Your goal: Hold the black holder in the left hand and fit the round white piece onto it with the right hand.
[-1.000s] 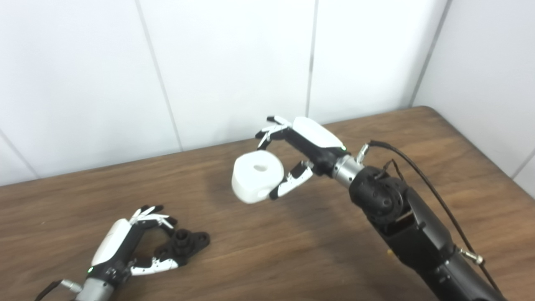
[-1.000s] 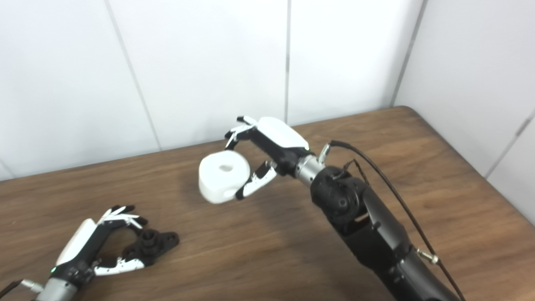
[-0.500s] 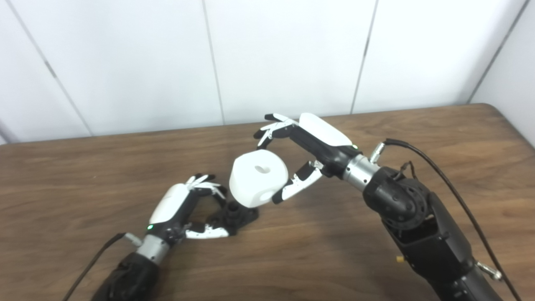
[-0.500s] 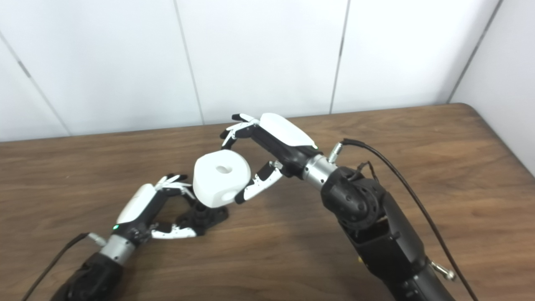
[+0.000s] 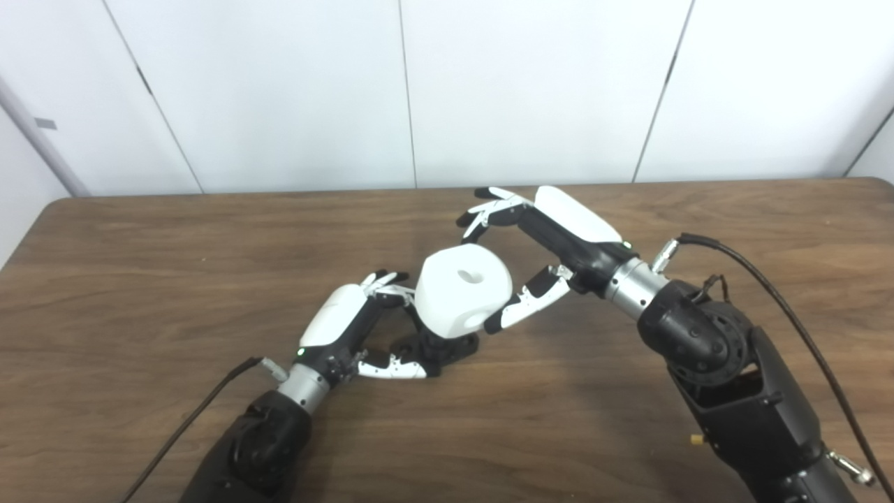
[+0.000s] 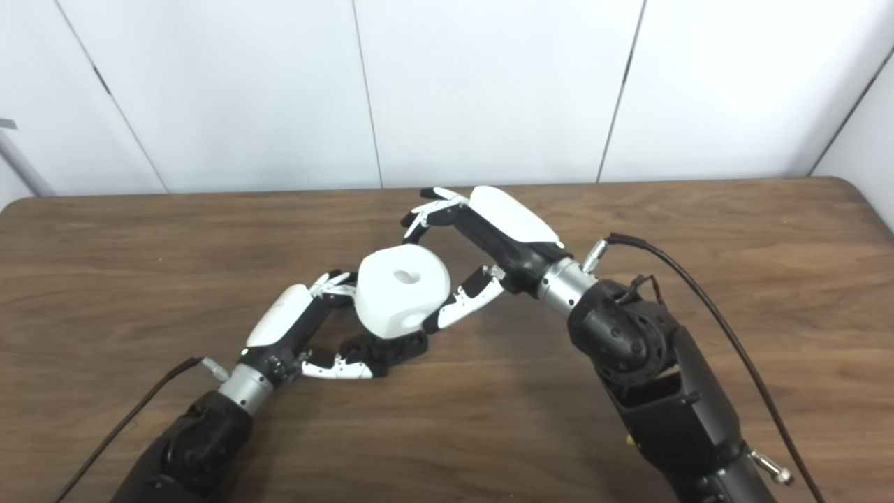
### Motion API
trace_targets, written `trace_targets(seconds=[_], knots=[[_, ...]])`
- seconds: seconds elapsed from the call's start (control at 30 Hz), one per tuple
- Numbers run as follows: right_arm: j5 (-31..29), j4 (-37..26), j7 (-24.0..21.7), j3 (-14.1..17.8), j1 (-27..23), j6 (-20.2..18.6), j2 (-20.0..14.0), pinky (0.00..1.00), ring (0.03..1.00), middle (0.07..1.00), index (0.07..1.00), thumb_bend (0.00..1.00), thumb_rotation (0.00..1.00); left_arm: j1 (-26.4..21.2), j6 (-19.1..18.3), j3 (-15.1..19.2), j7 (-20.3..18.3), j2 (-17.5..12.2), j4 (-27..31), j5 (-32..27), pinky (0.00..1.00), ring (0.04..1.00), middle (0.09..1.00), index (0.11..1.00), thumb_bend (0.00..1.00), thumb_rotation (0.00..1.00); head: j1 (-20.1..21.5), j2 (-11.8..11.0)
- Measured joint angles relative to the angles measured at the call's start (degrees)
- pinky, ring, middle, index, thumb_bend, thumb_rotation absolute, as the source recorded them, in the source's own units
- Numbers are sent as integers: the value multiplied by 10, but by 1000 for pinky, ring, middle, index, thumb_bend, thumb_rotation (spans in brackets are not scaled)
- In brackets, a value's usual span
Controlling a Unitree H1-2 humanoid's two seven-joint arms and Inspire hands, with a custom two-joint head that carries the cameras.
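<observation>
Gripping the round white piece (image 5: pixel 461 290), right hand (image 5: pixel 552 237) hovers directly over the black holder (image 6: pixel 391 347), held by left hand (image 5: pixel 349 325) mid-table (image 5: pixel 140 279).

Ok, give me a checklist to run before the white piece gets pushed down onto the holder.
1. Left robot hand grips the black holder: ok, fingers around it.
2. Holder resting on the table: ok.
3. Right robot hand holds the round white piece: ok, pinched between thumb and fingers.
4. Piece over the holder: ok, directly above, covering its post.
5. Hole lined up with the post: cannot tell, post hidden.
6. Piece level: not ok, looks tilted.
</observation>
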State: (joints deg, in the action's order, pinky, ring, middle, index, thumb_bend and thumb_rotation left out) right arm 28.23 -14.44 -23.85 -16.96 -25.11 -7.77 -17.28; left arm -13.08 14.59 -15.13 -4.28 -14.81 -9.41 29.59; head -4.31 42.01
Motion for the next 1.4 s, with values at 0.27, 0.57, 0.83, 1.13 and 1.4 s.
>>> trace_targets(seconds=[0.27, 0.57, 0.83, 1.13, 1.4], knots=[[5, 24, -1, 2, -22, 23, -22, 932, 941, 782, 482, 518, 143, 0, -1, -6, 1, 2, 2, 0, 1000, 926, 738, 480, 523, 53, 3, 9], [5, 31, -14, 1, -30, 29, -41, 881, 936, 776, 481, 520, 140, 2, -3, -10, 0, 3, 7, -1, 1000, 928, 736, 481, 523, 53, 5, 11], [5, 31, -24, 0, -32, 29, -41, 869, 931, 775, 481, 520, 140, 3, -4, -11, -2, 4, 8, -1, 1000, 930, 740, 481, 524, 53, 4, 12], [10, 31, -28, -8, -32, 34, -39, 928, 936, 782, 482, 518, 144, 3, -4, -12, -2, 5, 8, -1, 1000, 930, 737, 480, 524, 54, 0, 12], [15, 30, -33, -16, -30, 31, -31, 960, 943, 786, 482, 518, 145, 3, -4, -11, -3, 6, 9, -1, 1000, 934, 740, 481, 523, 54, -4, 11]])
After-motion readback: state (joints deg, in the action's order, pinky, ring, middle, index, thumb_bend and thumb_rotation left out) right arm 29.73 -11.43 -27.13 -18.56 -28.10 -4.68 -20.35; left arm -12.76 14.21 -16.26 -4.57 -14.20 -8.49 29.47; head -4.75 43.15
